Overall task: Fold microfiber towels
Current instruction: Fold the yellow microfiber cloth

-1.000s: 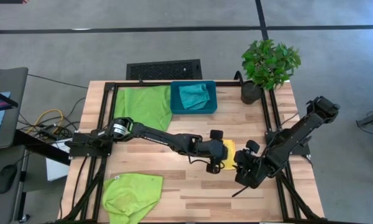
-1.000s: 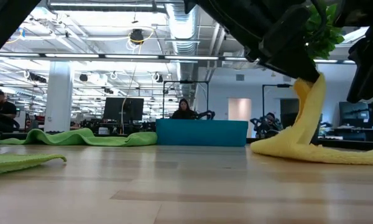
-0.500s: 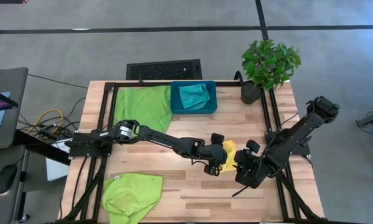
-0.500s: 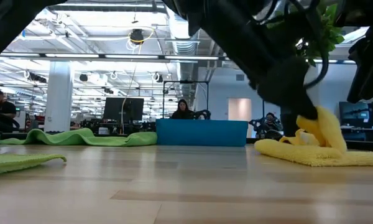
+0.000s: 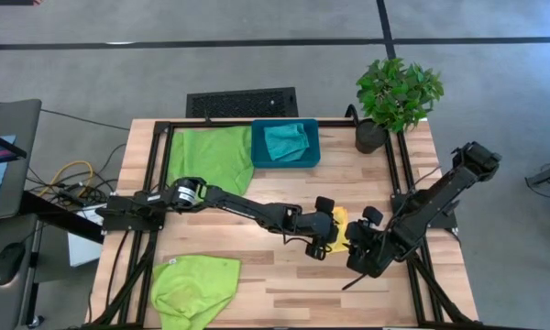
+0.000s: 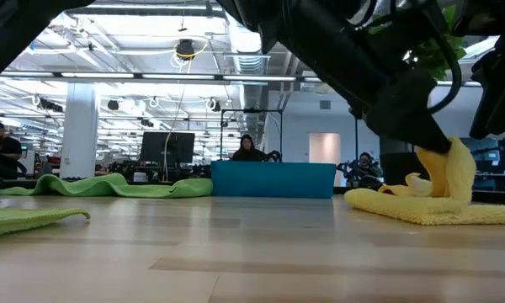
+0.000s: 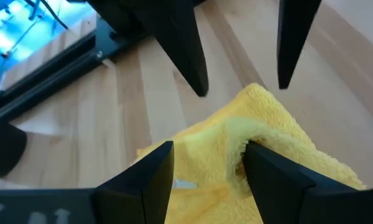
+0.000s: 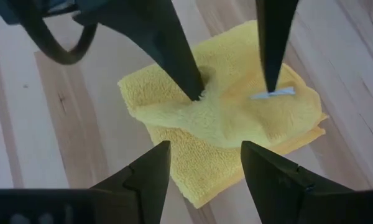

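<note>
The left jaws (image 5: 324,235) stand spread, low over the yellow towel (image 5: 338,231), which lies partly folded on the counter (image 5: 284,284) right of centre, between the two arms. In the left wrist view a raised fold of that towel (image 7: 248,140) sits in the gap between the left fingers (image 7: 270,180); whether they press it cannot be told, but they are not pinched together. In the low view a loop of the towel (image 6: 450,172) stands up just under the left arm's tip, while the rest lies flat.

The right jaws (image 5: 358,236) hang spread just right of the towel, facing the left ones across it. The right wrist view looks down on the towel (image 8: 236,124) with the two left fingers (image 8: 174,53) planted on its upper layer and the right fingers (image 8: 273,177) clear of the cloth.

So the towel lies directly under the left jaws and just left of the right jaws; the left arm is the nearer. Its long axis seems to run near to far, across the line joining the two arms. Judging by this, the next fold would carry one edge along that axis, with the left arm best placed to take it.

Two green towels (image 5: 211,156) (image 5: 194,286) lie well off at far left and near left, and a teal one (image 5: 286,140) sits in the bin (image 5: 257,147) at the far edge.
</note>
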`<state>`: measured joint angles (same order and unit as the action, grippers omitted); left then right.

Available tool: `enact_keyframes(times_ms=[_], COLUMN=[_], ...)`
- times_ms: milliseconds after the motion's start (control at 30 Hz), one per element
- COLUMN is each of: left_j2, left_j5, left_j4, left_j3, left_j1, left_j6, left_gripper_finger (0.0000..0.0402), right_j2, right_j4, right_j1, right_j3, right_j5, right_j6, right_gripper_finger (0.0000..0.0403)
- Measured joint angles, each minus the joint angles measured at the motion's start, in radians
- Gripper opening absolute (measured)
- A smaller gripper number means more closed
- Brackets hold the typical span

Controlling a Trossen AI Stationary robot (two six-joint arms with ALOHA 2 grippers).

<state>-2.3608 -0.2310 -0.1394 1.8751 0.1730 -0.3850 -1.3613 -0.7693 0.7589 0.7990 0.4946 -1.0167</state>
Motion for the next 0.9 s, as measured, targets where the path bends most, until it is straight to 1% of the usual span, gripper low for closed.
enact_keyframes(times_ms=[133, 400, 600, 900], left_j2=[-0.011, -0.016, -0.016, -0.016], left_j5=[-0.015, -0.004, -0.004, -0.016], left_j4=[0.011, 0.023, 0.024, 0.024], left_j3=[0.000, 0.001, 0.001, 0.001], left_j1=[-0.002, -0.003, -0.003, -0.003], left_j6=[0.017, 0.026, 0.027, 0.027], left_gripper_finger=[0.0183, 0.0183, 0.0183, 0.0183], right_j2=[0.000, -0.001, -0.001, -0.001], right_j4=[0.002, 0.008, 0.034, 0.035], right_j1=[-0.002, -0.060, -0.096, -0.107], right_j3=[-0.001, -0.022, -0.023, -0.023], right_j5=[0.024, 0.056, 0.054, 0.027], right_j6=[-0.004, 0.014, 0.065, 0.067], right_gripper_finger=[0.0221, 0.0221, 0.0221, 0.0221])
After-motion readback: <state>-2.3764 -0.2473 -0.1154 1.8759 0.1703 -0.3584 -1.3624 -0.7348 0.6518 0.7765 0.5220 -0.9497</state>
